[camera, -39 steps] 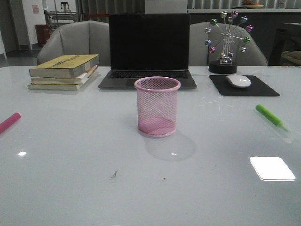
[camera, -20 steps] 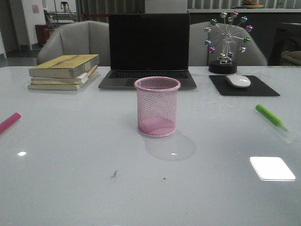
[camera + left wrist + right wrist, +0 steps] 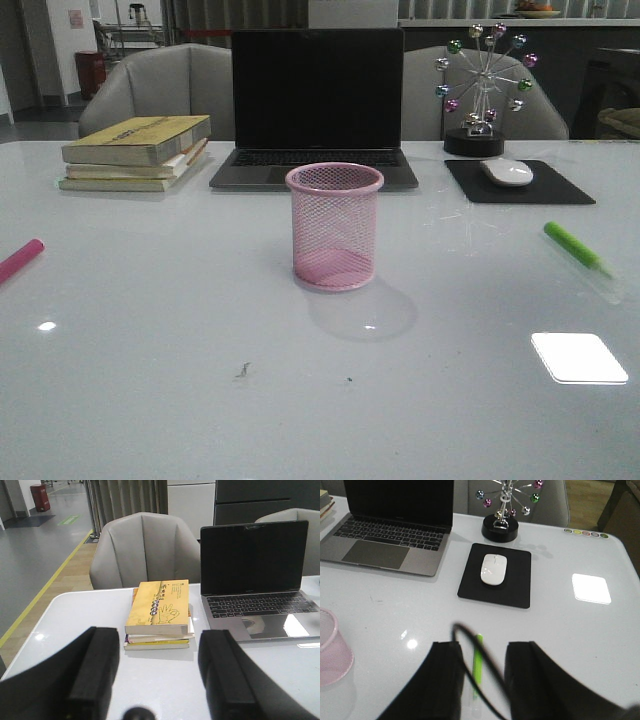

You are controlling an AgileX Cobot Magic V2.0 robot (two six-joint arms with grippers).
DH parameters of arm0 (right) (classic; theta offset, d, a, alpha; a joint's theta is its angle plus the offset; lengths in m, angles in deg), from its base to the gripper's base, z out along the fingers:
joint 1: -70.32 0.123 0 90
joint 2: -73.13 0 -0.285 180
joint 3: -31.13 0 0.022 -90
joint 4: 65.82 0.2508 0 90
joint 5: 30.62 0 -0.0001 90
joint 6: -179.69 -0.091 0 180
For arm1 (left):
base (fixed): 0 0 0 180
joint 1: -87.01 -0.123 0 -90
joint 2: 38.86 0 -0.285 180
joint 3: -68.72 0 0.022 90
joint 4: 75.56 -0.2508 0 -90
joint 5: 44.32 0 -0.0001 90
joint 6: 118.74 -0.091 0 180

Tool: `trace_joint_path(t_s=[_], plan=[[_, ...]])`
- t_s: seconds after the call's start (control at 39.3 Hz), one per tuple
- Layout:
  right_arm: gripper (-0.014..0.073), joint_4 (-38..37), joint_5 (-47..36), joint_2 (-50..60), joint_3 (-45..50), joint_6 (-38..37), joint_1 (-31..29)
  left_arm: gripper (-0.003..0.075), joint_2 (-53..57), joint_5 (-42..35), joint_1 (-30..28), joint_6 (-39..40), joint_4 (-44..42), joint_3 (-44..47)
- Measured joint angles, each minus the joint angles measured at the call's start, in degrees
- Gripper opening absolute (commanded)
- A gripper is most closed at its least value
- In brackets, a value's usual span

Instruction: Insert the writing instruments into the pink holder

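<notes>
Both pens look light, rigid and smooth-barrelled, likely to roll on the glossy bench (image 3: 200,400); best pinched mid-barrel, across the width. Green pen (image 3: 478,664) lies flat on the table ahead of and well below the right gripper (image 3: 484,680), not yet touched. Pink pen (image 3: 20,260) lies out of the left wrist view; left gripper (image 3: 159,670) hangs with jaws wide, holding nothing, aimed toward the 3 stacked books (image 3: 159,611). Pink holder (image 3: 334,226) stands upright, empty, well off to the right gripper's side.

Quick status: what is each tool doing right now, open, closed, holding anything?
Left tool: open, holding nothing.
Right tool: open, holding nothing, with the green pen lying on the table well below and beyond its fingers.
</notes>
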Motion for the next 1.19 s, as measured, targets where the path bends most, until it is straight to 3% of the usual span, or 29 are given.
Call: trace_joint_path(t_s=[0.25,0.46,0.64,1.19], plan=[[0.041,0.0,1.22,-7.6,-4.13,0.0,0.0,0.0426,0.0,0.0,0.0,0.0,0.0,0.0],[0.041,0.58,11.0,-20.13,-15.74,0.0,0.0,0.0426,0.0,0.0,0.0,0.0,0.0,0.0],[0.0407,0.58,13.03,-27.49,-21.82,0.0,0.0,0.0426,0.0,0.0,0.0,0.0,0.0,0.0],[0.0407,0.58,13.09,-45.86,-23.17,0.0,-0.12,0.0426,0.0,0.0,0.0,0.0,0.0,0.0]])
